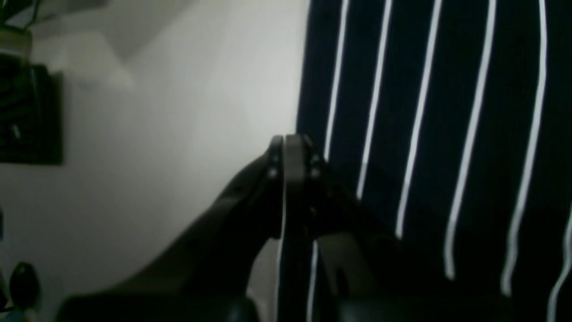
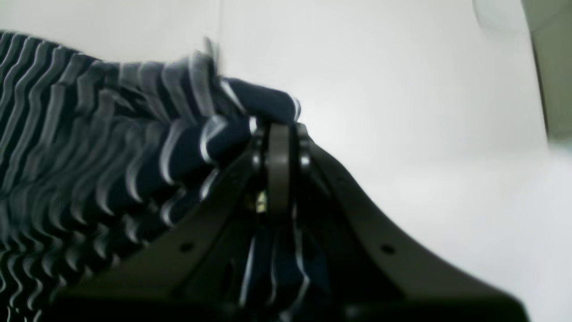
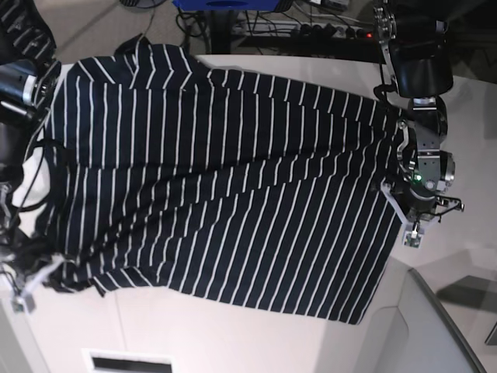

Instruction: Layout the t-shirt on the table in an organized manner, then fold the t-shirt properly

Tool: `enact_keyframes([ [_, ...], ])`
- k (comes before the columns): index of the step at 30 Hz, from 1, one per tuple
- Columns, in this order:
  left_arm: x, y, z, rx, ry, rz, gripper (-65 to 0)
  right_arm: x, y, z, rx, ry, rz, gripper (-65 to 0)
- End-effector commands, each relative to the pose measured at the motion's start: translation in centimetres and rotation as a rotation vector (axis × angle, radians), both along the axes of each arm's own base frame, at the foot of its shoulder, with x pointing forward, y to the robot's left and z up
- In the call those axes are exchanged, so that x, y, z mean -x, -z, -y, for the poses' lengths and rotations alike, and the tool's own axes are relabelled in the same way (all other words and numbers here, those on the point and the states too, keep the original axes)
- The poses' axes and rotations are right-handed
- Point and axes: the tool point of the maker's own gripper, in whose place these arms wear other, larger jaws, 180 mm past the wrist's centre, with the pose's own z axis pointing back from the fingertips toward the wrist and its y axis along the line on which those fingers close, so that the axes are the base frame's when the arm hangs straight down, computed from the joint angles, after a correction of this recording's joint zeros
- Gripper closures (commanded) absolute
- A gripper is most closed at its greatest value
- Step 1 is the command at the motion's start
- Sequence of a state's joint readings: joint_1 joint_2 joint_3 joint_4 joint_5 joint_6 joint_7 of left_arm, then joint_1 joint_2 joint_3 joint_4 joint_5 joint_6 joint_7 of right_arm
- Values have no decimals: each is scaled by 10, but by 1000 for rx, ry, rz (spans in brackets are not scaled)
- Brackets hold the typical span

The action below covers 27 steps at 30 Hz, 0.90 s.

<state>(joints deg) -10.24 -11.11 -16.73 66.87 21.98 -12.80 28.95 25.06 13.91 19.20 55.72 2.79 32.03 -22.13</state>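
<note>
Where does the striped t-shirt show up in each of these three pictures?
Left wrist: the t-shirt fills the right half, its edge pinched in the left gripper.
Right wrist: bunched at the left, a fold clamped in the right gripper.
Base: held spread between both arms across the middle, over the table.
Shared landmark: the thin white stripes on dark cloth, beside white table.

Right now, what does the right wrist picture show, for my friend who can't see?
The right pincer, black and shut, pinches a bunched edge of the dark striped t-shirt. The shirt's rippled cloth fills the left side, blurry, and the white table fills the rest.
</note>
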Motion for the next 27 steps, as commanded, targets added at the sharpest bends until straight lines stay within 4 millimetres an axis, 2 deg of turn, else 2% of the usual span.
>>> enact_keyframes([
  [1, -18, -20, -4, -13, 2, 65, 0, -19, -28, -4, 3, -21, 92, 0],
  [3, -25, -21, 3, 2, 0, 72, 0, -23, -28, -16, 9, -55, 107, -2],
  [5, -29, -21, 5, 14, -4, 74, 0, -34, -37, -21, 1, -63, 136, -2],
  [7, -28, -17, 5, 18, -5, 65, 0, -42, -38, -17, -23, -36, 139, -2],
  [10, -27, -17, 4, 19, -8, 63, 0, -50, -36, 18, -34, 150, 144, -2],
  [13, -26, -16, 2, 15, -9, 60, 0, -49, -31, 46, -13, 277, 170, -14],
  [15, -26, -17, 1, 14, -9, 60, 0, -49, -31, 47, -15, 289, 189, -71],
  [16, -26, -17, 1, 12, -9, 60, 0, -48, -29, 47, -15, 288, 181, -128],
  [20, -27, -17, 1, 13, -8, 63, 0, -39, -12, 47, -12, 288, 68, -444],
  [22, -28, -18, 2, 18, -9, 68, 0, -36, -9, 48, -10, 290, 49, -570],
  [23, -28, -18, 2, 21, -10, 69, 0, -34, -7, 50, -9, 294, 43, -594],
  [25, -27, -18, 1, 21, -12, 68, 0, -27, -5, 60, 9, 303, 36, -596],
  [27, -21, -17, -8, 31, -46, 71, 0, -16, -5, 67, 37, 305, 34, -596],
])
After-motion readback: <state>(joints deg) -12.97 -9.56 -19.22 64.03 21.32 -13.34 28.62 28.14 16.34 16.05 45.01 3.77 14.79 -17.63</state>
